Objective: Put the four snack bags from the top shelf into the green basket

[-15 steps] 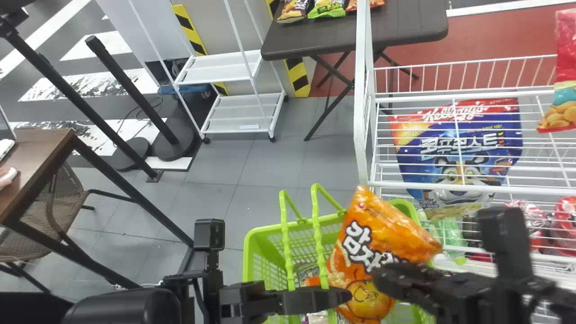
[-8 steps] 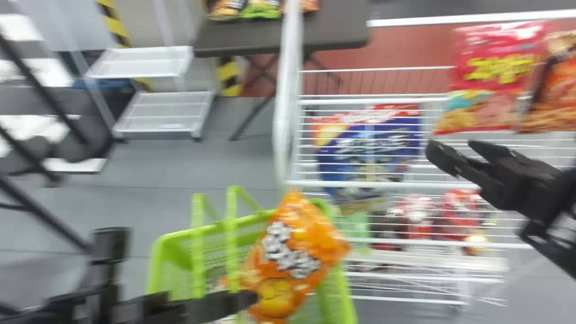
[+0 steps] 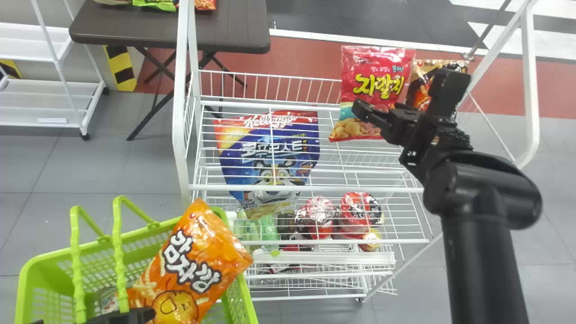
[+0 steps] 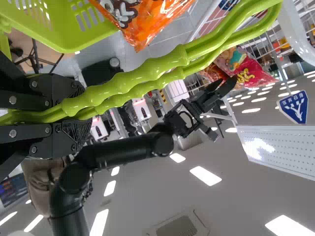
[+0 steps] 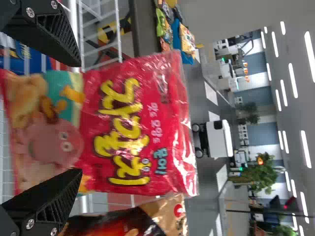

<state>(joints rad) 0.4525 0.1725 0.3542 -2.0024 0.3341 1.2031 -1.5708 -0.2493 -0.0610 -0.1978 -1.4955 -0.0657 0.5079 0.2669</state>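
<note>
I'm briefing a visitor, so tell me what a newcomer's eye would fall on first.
Probably the orange snack bag, sticking up out of the green basket at the head view's lower left. Next, I'd say, the red snack bag on the top shelf, large in the right wrist view, with the right gripper open at it. The blue cereal bag behind white wires might come third.

Location type: a shop-style display area in a large open interior. Identifying features: a white wire rack [image 3: 306, 188] carries a red snack bag [image 3: 378, 85] at the top, a blue cereal bag [image 3: 247, 164] below it and packaged goods [image 3: 355, 216] lower down. A green basket [image 3: 42, 281] with carrying handles is near it. Rows of ceiling lights [image 4: 205, 175] are overhead.
</note>
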